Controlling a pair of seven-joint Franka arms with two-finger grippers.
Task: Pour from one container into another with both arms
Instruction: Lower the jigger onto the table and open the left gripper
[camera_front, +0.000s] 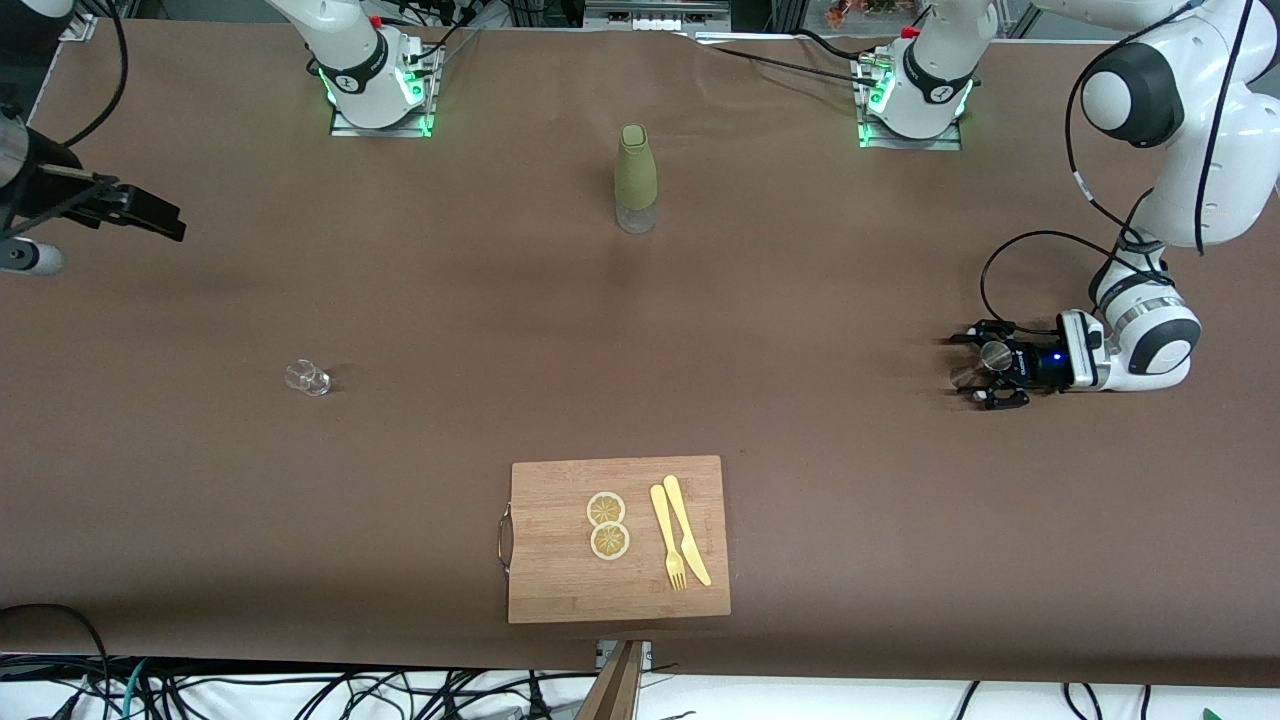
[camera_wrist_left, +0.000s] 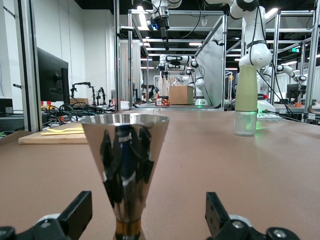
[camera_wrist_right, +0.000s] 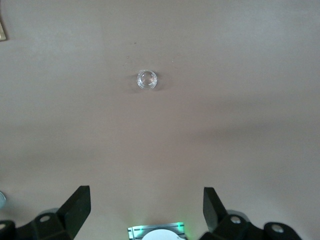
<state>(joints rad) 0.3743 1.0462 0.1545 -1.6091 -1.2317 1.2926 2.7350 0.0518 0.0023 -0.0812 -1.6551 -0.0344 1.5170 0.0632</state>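
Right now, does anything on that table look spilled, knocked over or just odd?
Nothing stands out. The metal cup stands upright between the open left gripper's fingers, the bottle and small glass are upright, and the lemon slices and cutlery lie neatly on the board. No spill shows.

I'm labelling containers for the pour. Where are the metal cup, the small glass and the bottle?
metal cup (camera_wrist_left: 125, 165): left wrist view, on its shiny cone wall.
small glass (camera_wrist_right: 147, 79): right wrist view, on its round mouth.
bottle (camera_front: 635, 170): front view, on its green sleeve.
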